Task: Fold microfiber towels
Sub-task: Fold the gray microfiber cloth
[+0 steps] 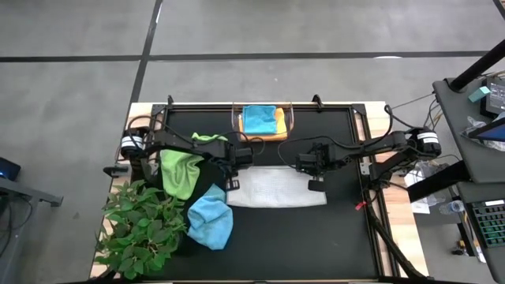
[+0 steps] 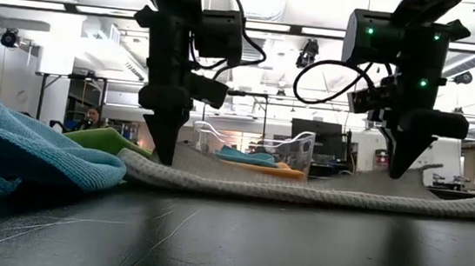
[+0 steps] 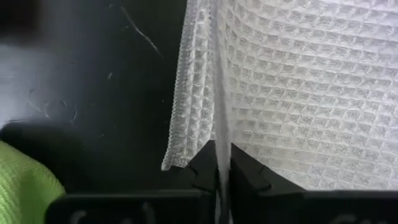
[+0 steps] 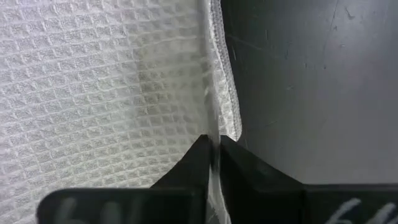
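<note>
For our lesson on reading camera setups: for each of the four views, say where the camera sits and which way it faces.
High view: overhead, facing down; both arms, white towel on the black table.
Low view: table height, facing the room; both arms drop onto the towel.
Left wrist view: on the left arm, past the left gripper pinching the towel edge.
Right wrist view: the right gripper does likewise.
All share that towel.
</note>
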Motion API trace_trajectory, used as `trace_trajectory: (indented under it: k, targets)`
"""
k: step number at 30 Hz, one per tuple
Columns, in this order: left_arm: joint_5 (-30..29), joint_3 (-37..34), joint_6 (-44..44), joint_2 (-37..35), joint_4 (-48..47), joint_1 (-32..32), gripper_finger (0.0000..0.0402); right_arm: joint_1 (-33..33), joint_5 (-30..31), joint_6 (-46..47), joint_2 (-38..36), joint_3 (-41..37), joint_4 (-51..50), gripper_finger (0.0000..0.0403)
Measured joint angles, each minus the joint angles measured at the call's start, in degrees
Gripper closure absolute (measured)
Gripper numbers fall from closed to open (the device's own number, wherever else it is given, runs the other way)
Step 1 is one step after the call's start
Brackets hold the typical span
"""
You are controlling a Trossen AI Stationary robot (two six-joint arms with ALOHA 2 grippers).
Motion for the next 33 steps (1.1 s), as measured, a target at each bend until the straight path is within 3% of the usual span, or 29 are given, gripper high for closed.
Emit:
trace_trajectory:
  k: [7, 14, 19, 27, 33]
  targets:
    - [-1.5, 0.0, -1.2, 0.0, -0.1, 0.3, 0.0303, 0.0, 0.4, 0.2, -0.1, 0.3, -0.6, 0.0325]
    - [-1.9, 0.6, -0.9, -1.3, -3.8, 0.3, 0.0234, 0.0, 0.3, 0.3, -2.0, 3.0, -4.7, 0.0330]
    - [-2.1, 0.6, 1.5, -2.3, -4.4, 0.3, 0.0229, 0.0, -3.0, -2.6, -5.5, 2.5, -5.5, 0.0334]
    - [-3.0, -0.1, 10.1, -2.0, -2.2, 0.2, 0.0230, -1.3, -3.2, -3.7, -12.0, -3.1, -4.9, 0.0316]
    - [-2.9, -1.3, 14.9, -2.0, 1.1, 0.9, 0.0257, -4.2, -3.2, -5.0, -13.5, -6.2, -1.1, 0.0317]
